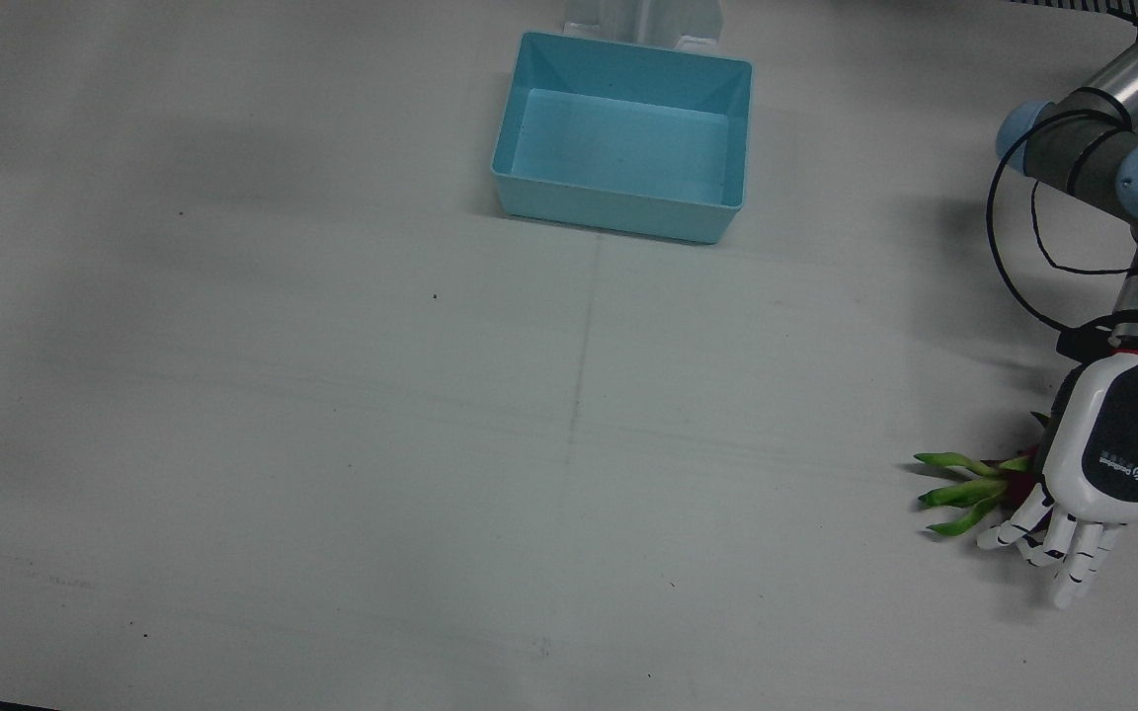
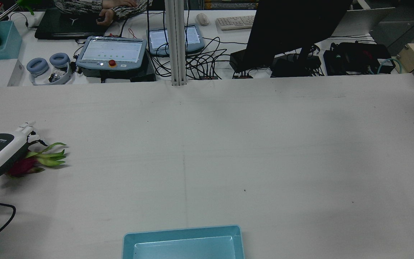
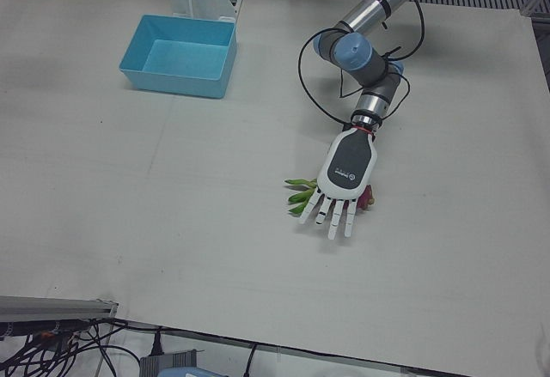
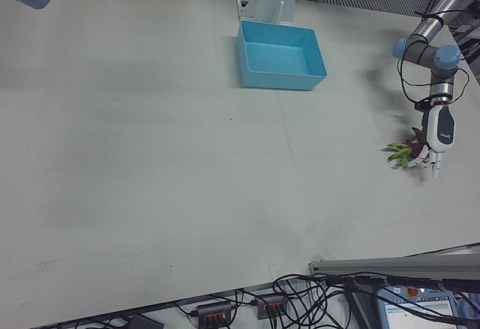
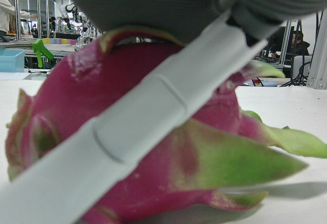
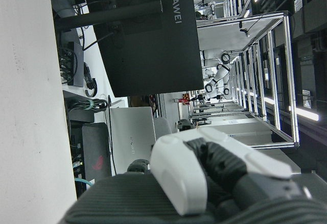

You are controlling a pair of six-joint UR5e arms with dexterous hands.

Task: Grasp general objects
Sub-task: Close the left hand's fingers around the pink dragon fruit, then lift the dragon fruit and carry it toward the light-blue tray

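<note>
Fruit: the dragon fruit lies on the table at its 4 o'clock edge in the front view, green tips toward 9.
Left hand: your left hand is down against it, fingers spread, gripping nothing.
Grasp: curl the fingers around the red body, not the leaves.
Bin: the blue bin waits at 12.
Right hand: outside the table views; it is open, holding nothing.
</note>
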